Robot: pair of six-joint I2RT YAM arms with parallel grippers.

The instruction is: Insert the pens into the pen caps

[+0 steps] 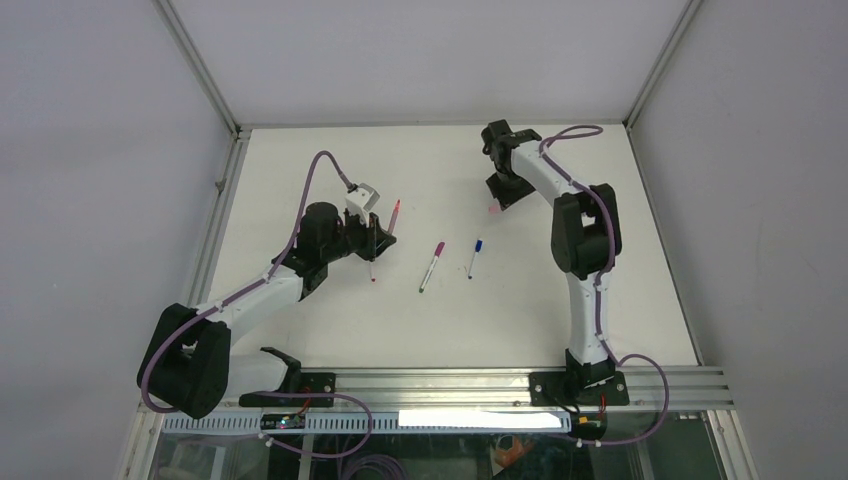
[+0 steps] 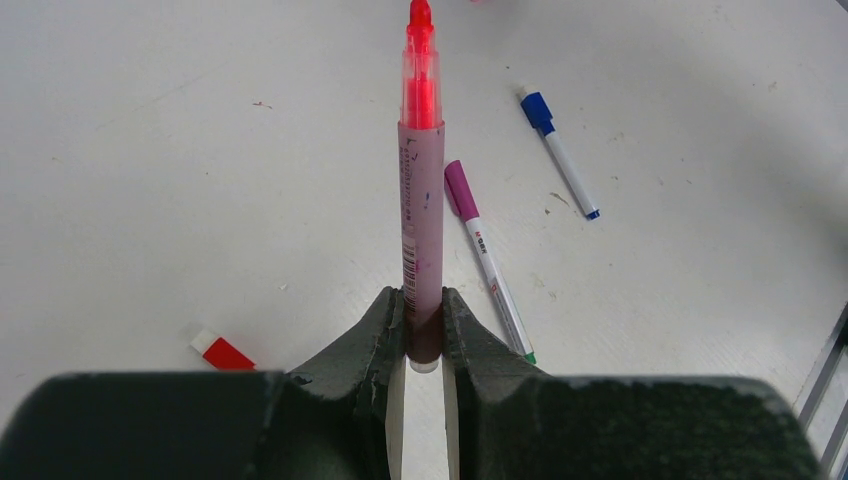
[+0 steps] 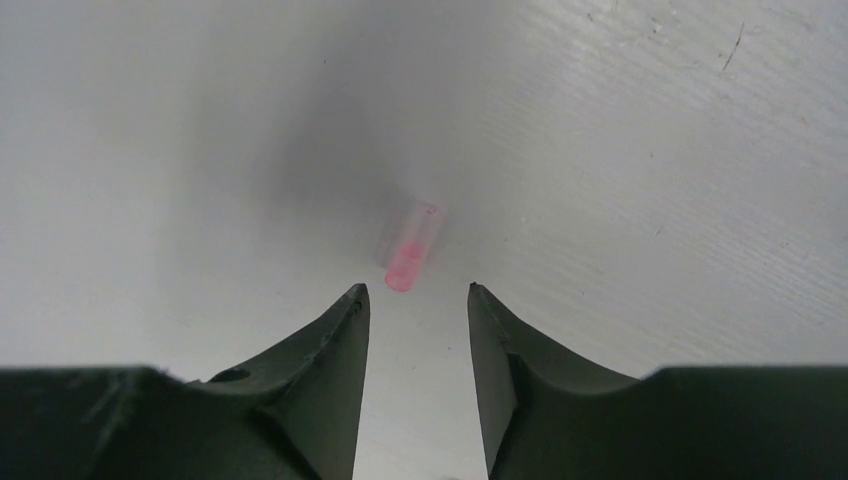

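My left gripper [image 2: 424, 300] is shut on the rear end of a pinkish pen [image 2: 421, 200], whose red tip points away from the wrist. In the top view this gripper [image 1: 378, 237] holds the pen [image 1: 394, 213] over the left middle of the table. My right gripper [image 3: 417, 290] is open just above the table, with a pale pink cap [image 3: 411, 247] lying right in front of its fingertips. In the top view the right gripper [image 1: 502, 195] is at the far middle, beside the cap [image 1: 493, 208].
A white pen with a magenta cap [image 2: 488, 262] and one with a blue cap [image 2: 558, 152] lie side by side between the arms, as the top view shows [image 1: 432, 266] [image 1: 474, 258]. A red-capped pen [image 2: 222, 351] lies under the left gripper, partly hidden.
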